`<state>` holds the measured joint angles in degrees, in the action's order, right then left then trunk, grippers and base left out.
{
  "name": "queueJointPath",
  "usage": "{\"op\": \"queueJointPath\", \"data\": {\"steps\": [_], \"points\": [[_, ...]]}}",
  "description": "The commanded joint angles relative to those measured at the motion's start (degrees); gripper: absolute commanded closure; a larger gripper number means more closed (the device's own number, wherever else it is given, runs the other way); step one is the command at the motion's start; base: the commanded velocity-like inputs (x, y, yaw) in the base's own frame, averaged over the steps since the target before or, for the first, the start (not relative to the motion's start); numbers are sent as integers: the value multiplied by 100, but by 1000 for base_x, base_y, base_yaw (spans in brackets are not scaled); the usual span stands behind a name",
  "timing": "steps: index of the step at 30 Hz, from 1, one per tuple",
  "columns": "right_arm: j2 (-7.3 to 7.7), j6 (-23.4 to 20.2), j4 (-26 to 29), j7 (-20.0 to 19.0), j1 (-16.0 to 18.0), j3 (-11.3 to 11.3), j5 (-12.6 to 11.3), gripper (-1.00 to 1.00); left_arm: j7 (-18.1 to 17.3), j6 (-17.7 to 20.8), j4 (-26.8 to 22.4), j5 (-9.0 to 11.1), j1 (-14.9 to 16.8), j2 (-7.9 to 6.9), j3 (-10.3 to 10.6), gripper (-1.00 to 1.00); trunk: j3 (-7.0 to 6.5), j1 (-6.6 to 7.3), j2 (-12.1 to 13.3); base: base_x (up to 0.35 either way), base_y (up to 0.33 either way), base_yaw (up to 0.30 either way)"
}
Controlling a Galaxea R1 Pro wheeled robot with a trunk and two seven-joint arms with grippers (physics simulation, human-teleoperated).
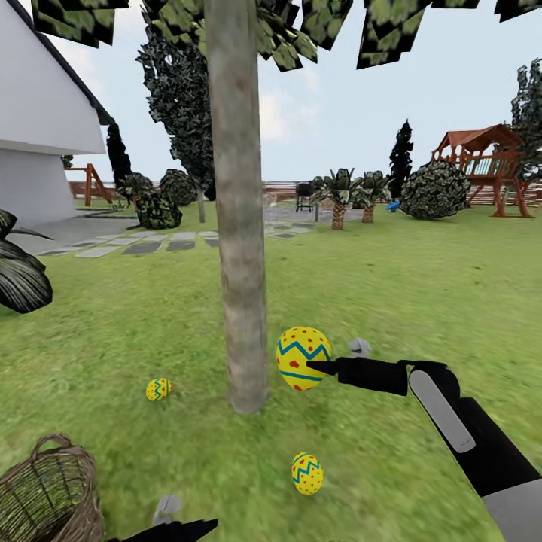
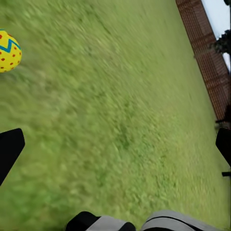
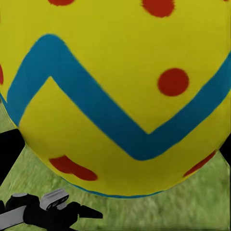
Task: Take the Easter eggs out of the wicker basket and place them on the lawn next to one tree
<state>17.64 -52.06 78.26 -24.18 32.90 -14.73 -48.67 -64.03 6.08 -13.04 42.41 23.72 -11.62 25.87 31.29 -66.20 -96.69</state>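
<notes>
Basket (image 1: 49, 493) sits low on the lawn (image 1: 421, 286), left of the tree trunk (image 1: 239, 226), and looks empty from here. One egg (image 1: 158, 389) lies just left of the trunk, a second egg (image 1: 307, 473) in front of it. Left gripper (image 2: 115, 149) hangs spread over bare grass, carrying nothing. Right gripper (image 1: 322, 357) pinches the third egg (image 1: 303, 357) just right of the trunk, held above the grass, presumably to drop it by the same tree. Nothing blocks the way down. Playset (image 1: 485, 165) stands well off.
</notes>
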Motion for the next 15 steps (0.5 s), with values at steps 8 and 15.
{"op": "queueJointPath", "data": {"steps": [8,15], "points": [[2,-7,-4,-35,5,-4,15,100,-17,60,0,57,4,-7,40,-100,-21,1,-3,0,-303,-279],[-6,-6,-12,-8,5,-12,23,100,10,3,8,59,5,-6,41,-100,-43,1,-3,90,-305,-280]]}}
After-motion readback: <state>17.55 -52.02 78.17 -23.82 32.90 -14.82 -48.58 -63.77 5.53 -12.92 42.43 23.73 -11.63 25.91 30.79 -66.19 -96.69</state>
